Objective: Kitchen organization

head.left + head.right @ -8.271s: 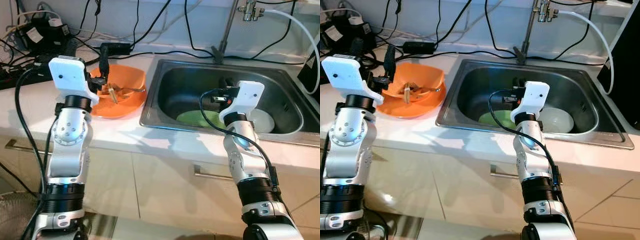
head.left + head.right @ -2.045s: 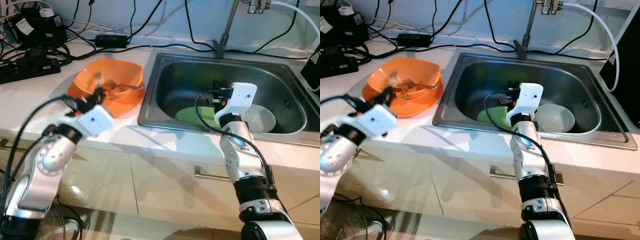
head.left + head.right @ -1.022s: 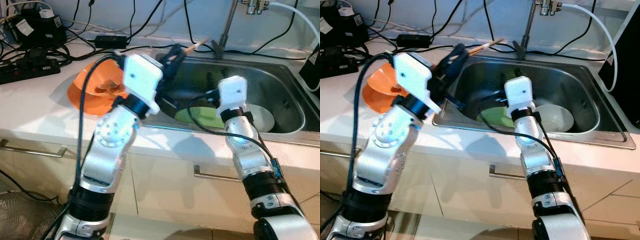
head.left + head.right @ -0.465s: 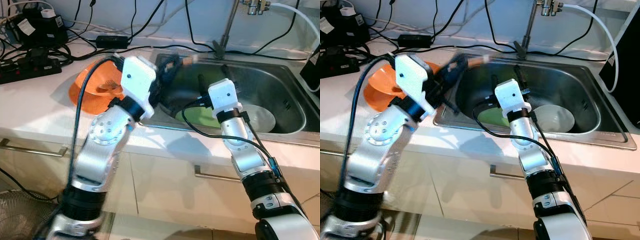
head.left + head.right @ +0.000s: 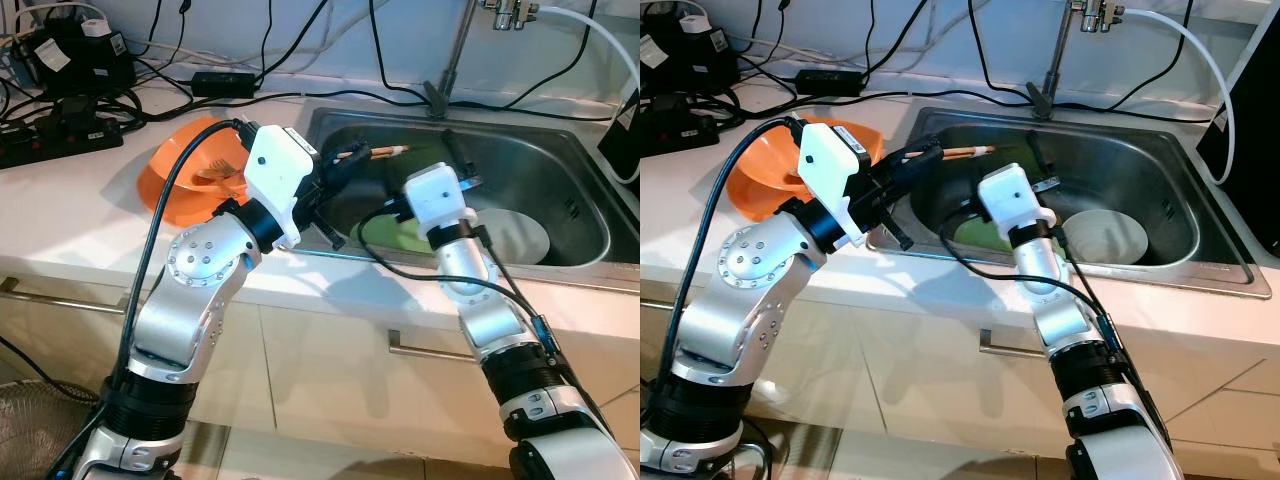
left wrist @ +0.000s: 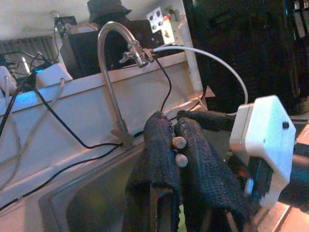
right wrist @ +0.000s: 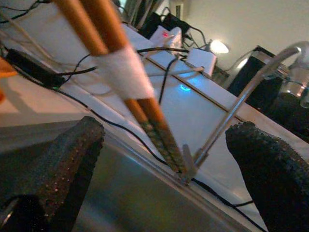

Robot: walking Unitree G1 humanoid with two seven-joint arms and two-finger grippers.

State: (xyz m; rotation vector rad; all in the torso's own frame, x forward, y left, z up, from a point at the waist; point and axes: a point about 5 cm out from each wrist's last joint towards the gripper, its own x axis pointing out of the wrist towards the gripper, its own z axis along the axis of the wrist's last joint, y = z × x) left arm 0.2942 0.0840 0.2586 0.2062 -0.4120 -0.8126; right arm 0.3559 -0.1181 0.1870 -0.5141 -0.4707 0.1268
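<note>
1. We worked at a pale kitchen table (image 5: 70, 215) with cream cabinet fronts below it, a steel sink (image 5: 590, 215) set into it and a tangle of black cables (image 5: 120, 100) along the wall behind.
2. Nearest the table's front edge, our left tool (image 5: 335, 165) reached out over the sink's left rim, its black fingers (image 6: 159, 150) clamped shut on a pair of chopsticks (image 5: 375, 152).
3. The sticks lay nearly level above the basin, tips pointing toward our right side; the left wrist view showed their butt ends pinched between the pads.
4. Our right tool (image 5: 458, 165) stood just beyond them inside the sink, fingers (image 7: 72, 154) spread wide, and its wrist view showed the sticks crossing the gap between them without touching either.
5. We judged this a hand-over, or a drop into the sink; we could not tell which.
6. For a hand-over, the right fingers would need to close squarely across both sticks, near the white band, before the left grip let go.
7. Closing on one stick alone could let the other slip into the basin.
8. Below lay a green plate (image 5: 400, 235) and a white bowl (image 5: 525, 235).
9. Farther left, an orange bowl (image 5: 185, 180) held a fork (image 5: 215, 172).
10. The faucet (image 5: 455, 50) rose at the back.
</note>
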